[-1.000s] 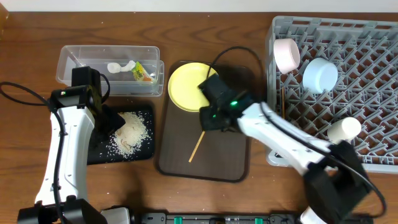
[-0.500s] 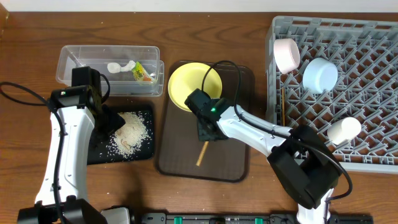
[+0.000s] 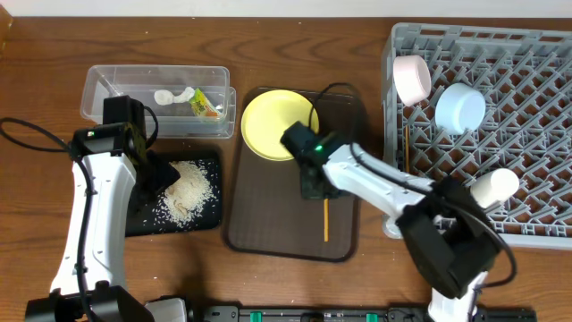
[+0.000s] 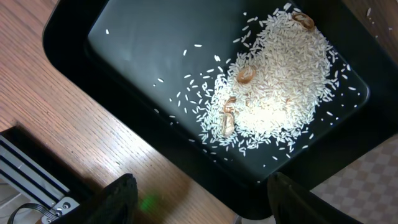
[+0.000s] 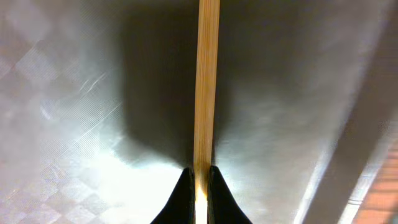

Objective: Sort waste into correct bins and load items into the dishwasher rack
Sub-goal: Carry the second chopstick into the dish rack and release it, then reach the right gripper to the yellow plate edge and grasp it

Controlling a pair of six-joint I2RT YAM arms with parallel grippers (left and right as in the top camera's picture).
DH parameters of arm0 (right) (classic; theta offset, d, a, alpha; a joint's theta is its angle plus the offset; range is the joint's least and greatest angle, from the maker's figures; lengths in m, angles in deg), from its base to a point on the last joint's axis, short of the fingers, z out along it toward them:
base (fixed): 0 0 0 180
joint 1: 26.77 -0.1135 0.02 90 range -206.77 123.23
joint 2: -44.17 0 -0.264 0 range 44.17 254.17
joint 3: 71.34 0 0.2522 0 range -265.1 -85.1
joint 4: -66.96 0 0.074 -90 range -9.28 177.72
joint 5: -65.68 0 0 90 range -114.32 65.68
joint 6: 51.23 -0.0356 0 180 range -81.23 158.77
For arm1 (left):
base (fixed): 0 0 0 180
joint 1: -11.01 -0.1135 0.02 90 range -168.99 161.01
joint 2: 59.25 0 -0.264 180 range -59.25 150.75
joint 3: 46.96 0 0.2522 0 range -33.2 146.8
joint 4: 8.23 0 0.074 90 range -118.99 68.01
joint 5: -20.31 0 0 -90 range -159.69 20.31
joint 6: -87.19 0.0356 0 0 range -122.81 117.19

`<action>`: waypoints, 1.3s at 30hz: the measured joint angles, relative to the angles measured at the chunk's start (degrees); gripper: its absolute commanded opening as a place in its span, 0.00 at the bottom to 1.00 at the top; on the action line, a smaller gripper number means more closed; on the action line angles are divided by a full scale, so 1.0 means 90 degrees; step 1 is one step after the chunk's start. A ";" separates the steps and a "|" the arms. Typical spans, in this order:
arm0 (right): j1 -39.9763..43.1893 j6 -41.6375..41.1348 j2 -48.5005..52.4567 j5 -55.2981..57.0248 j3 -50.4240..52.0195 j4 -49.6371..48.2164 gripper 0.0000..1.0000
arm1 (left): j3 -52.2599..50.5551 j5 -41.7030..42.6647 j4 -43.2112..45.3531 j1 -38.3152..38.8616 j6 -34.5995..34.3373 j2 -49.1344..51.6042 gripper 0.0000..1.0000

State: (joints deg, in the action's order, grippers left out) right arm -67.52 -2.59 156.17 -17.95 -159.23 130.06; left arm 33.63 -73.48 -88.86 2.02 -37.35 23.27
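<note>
My right gripper (image 3: 312,186) is shut on a wooden chopstick (image 3: 325,220), which hangs over the dark brown serving tray (image 3: 259,228). In the right wrist view the chopstick (image 5: 207,81) is pinched between the jaws (image 5: 200,186). The yellow plate (image 3: 268,121) lies at the tray's far end. My left gripper (image 4: 205,199) is open over the edge of the black tray (image 3: 143,219), which holds a pile of rice (image 3: 189,190) (image 4: 280,81). The clear tub (image 3: 116,85) holds the printed wrapper (image 3: 206,105) and the white scrap (image 3: 172,96). The grey rack (image 3: 527,125) holds the pinkish bowl (image 3: 412,79), the blue bowl (image 3: 459,107), the white cup (image 3: 494,186) and another chopstick (image 3: 407,148).
The wooden table (image 3: 54,72) surrounds everything. A black cable (image 3: 22,134) runs at the left. A black unit (image 4: 25,180) shows at the lower left of the left wrist view.
My right gripper has swung right over the serving tray, turning the chopstick from slanted to pointing straight toward the front edge. The left arm has not moved.
</note>
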 measured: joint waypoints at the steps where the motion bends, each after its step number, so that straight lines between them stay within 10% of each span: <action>1: 0.0085 0.0029 -0.0104 0.0005 0.0005 0.0027 0.01 | 0.0000 0.0000 0.0000 0.0000 0.0000 0.0000 0.70; 15: 0.1824 0.1707 -0.3206 0.0044 0.0007 0.0398 0.01 | 0.0000 0.0000 0.0000 0.0000 0.0000 0.0000 0.70; 25: 0.3181 0.2844 -0.2968 0.0090 0.0005 0.1039 0.02 | 0.0000 0.0000 0.0000 0.0000 0.0000 0.0000 0.70; 31: 0.3264 0.3138 -0.2438 0.0061 0.0005 0.1039 0.40 | 0.0000 0.0000 -0.0005 0.0000 0.0000 0.0000 0.70; 39: 0.3264 0.3252 -0.2336 -0.0036 0.0007 0.0610 0.50 | 0.0000 -0.0002 -0.0017 0.0000 0.0000 0.0000 0.70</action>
State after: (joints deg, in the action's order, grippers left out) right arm -38.15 26.68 135.15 -18.28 -159.16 135.55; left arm 33.63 -73.50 -89.01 2.02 -37.35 23.27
